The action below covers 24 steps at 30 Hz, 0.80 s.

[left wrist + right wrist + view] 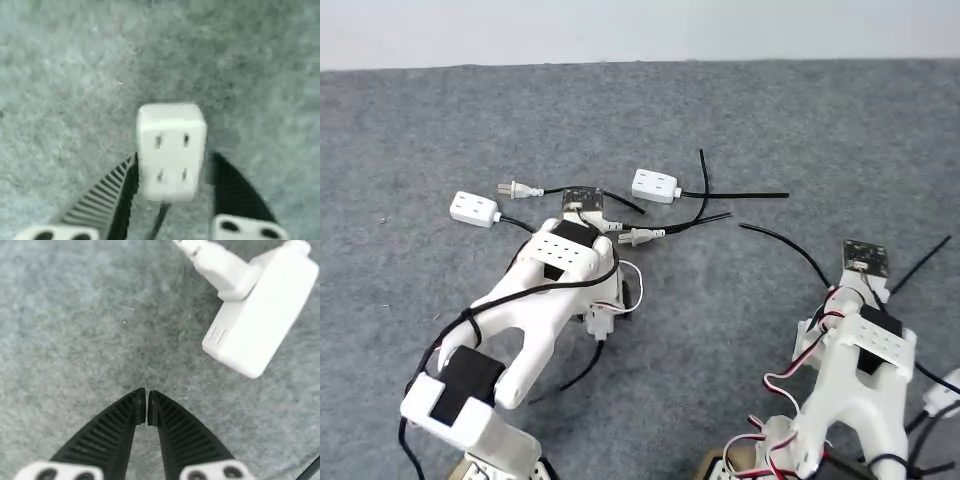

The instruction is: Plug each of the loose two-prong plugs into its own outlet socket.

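A white outlet socket (171, 150) with its slots facing up sits between the black fingers (122, 190) of my left gripper (175, 159), which is partly open around it. Its black cable runs back toward the wrist. In the high view this gripper (605, 318) peeks out from under the left arm. Two more outlet sockets (475, 208) (655, 185) lie on the carpet. Three loose plugs (520, 189) (640, 237) lie near them. My right gripper (146, 407) is shut on nothing, just above bare carpet. A short way from it lies another outlet (260, 315) with a plug (220, 265) seated in it.
Black cables (740, 195) cross the grey carpet (720, 120) between the outlets and plugs. Another outlet (942, 393) lies at the right edge, beside the right arm (865, 350). A pale wall runs along the back.
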### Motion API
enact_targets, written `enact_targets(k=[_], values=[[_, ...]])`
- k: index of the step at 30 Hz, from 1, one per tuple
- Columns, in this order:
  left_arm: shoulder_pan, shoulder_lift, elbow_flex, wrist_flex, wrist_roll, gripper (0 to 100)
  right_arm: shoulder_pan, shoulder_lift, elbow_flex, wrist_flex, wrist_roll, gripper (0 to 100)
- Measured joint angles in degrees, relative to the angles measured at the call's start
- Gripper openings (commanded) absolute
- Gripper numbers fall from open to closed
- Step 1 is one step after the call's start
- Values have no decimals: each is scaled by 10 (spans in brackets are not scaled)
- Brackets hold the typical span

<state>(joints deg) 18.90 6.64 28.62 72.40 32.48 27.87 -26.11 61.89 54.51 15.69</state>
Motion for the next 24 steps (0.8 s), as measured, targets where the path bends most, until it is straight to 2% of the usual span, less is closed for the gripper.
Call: enact_targets(k=[8,13,19,24], values=[[4,-10,0,25,0,297,0,0,0,0,4,9],[4,-81,0,47,-3,297,0,0,0,0,4,9],[-9,-223,0,107,-81,297,0,0,0,0,4,9],[-84,-328,2,132,-141,297,0,0,0,0,4,11]])
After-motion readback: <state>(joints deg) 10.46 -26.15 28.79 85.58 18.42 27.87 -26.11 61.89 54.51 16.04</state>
